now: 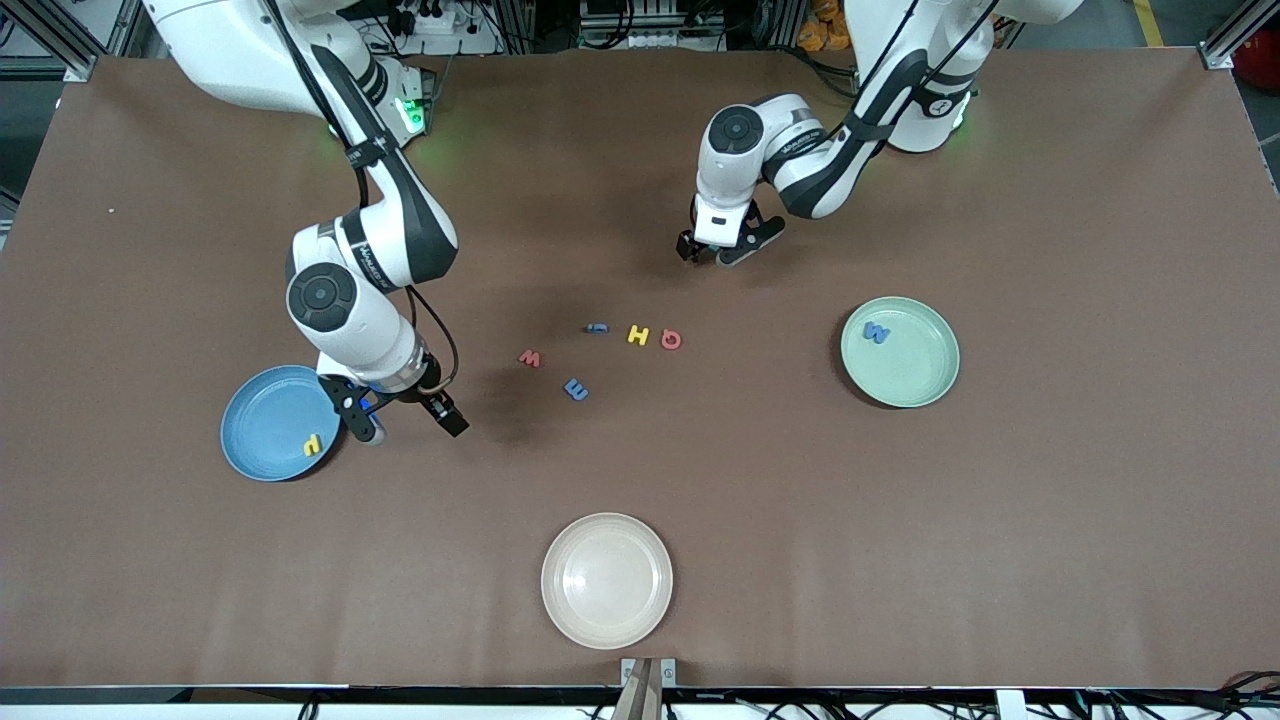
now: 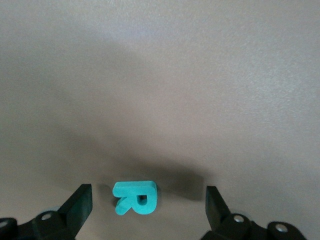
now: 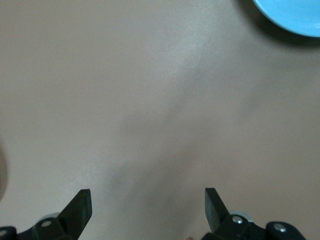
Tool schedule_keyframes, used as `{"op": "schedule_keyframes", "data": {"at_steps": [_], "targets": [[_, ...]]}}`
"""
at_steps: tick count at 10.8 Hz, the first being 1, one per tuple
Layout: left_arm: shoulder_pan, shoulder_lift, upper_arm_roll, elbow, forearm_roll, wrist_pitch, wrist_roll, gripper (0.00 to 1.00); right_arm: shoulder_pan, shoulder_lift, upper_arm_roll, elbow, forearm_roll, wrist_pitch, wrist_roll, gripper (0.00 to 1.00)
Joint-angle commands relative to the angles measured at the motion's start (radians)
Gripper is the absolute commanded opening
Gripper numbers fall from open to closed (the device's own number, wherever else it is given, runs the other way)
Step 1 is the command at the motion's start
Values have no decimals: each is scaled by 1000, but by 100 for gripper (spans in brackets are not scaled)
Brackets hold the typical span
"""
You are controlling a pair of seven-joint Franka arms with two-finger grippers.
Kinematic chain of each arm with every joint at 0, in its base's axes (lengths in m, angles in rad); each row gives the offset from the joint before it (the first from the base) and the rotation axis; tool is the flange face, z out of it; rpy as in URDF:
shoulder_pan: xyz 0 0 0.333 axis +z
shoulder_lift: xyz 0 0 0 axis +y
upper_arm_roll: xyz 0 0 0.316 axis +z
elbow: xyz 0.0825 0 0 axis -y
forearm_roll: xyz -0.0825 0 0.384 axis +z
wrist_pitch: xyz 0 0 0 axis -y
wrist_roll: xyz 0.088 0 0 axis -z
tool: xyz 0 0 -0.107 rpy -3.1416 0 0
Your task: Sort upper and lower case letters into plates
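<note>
Sitting nearest the front edge of the tabletop [image 1: 900, 560] is a cream plate [image 1: 607, 580], and farther in the blue plate [image 1: 262, 430] toward the right arm's end holds 1 yellow letter [image 1: 313, 445], with the right gripper [image 1: 405, 417] spread wide and empty over the bare table beside that plate's rim. Near the table's middle lie 5 loose letters: a blue one [image 1: 576, 389], a red one [image 1: 530, 358], a salmon one [image 1: 671, 340], a yellow H [image 1: 638, 335] and a small blue one [image 1: 597, 327], while the mint plate [image 1: 915, 375] toward the left arm's end carries a blue letter [image 1: 876, 331]. Farthest in, the left gripper [image 2: 148, 207] hangs low with its jaws wide apart on either side of a teal R [image 2: 136, 197] without touching it.
</note>
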State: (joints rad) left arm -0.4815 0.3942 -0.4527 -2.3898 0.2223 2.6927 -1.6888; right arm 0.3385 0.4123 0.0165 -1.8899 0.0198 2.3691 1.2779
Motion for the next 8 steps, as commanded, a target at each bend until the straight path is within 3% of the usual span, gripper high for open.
{"op": "schedule_keyframes", "data": {"at_steps": [1, 2, 3, 4, 5, 8], "targets": [[7, 9, -8, -6, 46, 22, -23, 100, 11, 10, 3, 35, 15, -46, 92, 100], [10, 14, -8, -8, 66, 29, -25, 100, 11, 11, 3, 44, 16, -76, 151, 100], [12, 17, -8, -8, 68, 29, -25, 93, 11, 11, 3, 55, 16, -97, 208, 100], [14, 17, -8, -8, 68, 29, -25, 72, 11, 11, 3, 66, 16, -155, 250, 100], [14, 20, -8, -6, 68, 29, -25, 59, 13, 11, 5, 86, 16, -189, 283, 100], [14, 20, -8, -6, 68, 29, -29, 42, 39, 37, 3, 112, 12, -180, 340, 100]]}}
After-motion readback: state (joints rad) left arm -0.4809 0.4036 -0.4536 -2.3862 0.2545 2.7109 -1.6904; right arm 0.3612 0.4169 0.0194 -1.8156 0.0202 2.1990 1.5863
